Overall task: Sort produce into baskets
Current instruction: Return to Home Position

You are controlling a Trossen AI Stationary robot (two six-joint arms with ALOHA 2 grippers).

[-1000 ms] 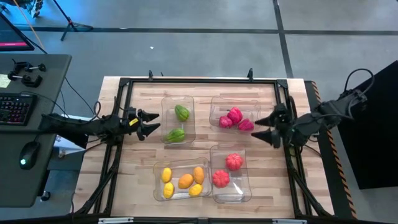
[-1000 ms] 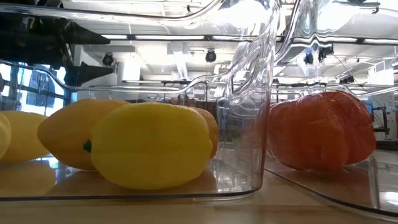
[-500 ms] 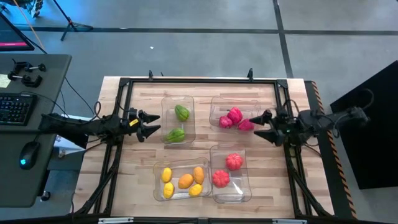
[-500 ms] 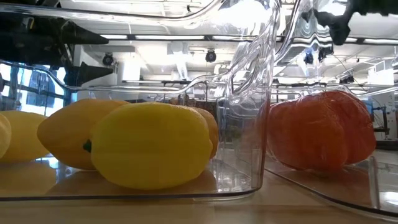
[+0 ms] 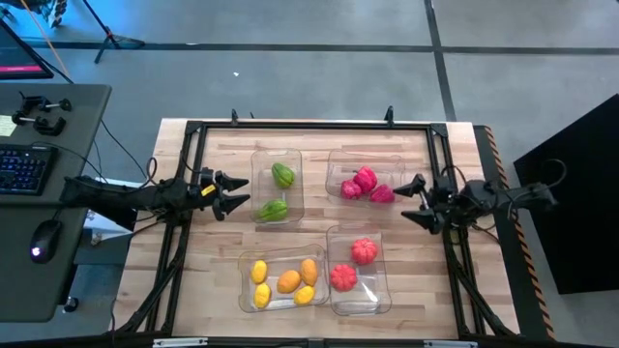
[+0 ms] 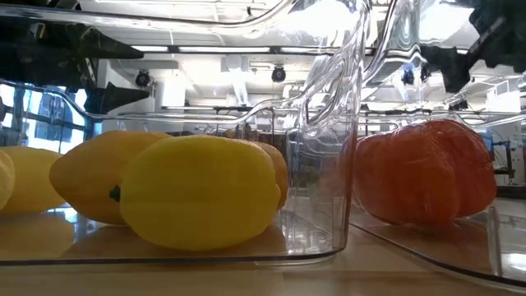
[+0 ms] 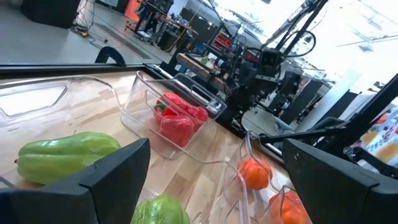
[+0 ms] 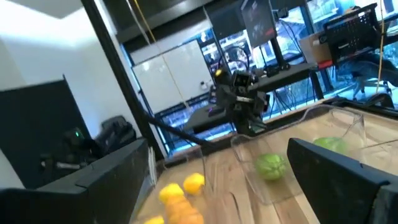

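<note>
Four clear baskets stand in the middle of the table. The far-left basket (image 5: pixel 261 159) holds two green pieces (image 5: pixel 278 191), and the far-right basket (image 5: pixel 340 162) holds pink-red pieces (image 5: pixel 365 184). Yellow and orange pieces (image 5: pixel 283 278) lie in the near-left basket (image 5: pixel 246 290). Two red pieces (image 5: pixel 353 264) lie in the near-right basket (image 5: pixel 379 290). My left gripper (image 5: pixel 242 191) hovers open and level just left of the green basket. My right gripper (image 5: pixel 404 200) hovers open and level just right of the pink-red basket. Neither gripper has anything between its fingers.
A black frame (image 5: pixel 309 126) runs around the wooden tabletop. Bare wood lies along the far edge and beside the baskets on the left and right. A desk with a keyboard (image 5: pixel 21 169) and a mouse stands off the table's left.
My right arm has sunk and folded back over the table's right edge. Its gripper has come down, tipped to about level and stayed open beside the pink-red basket. The produce and baskets have not moved.
</note>
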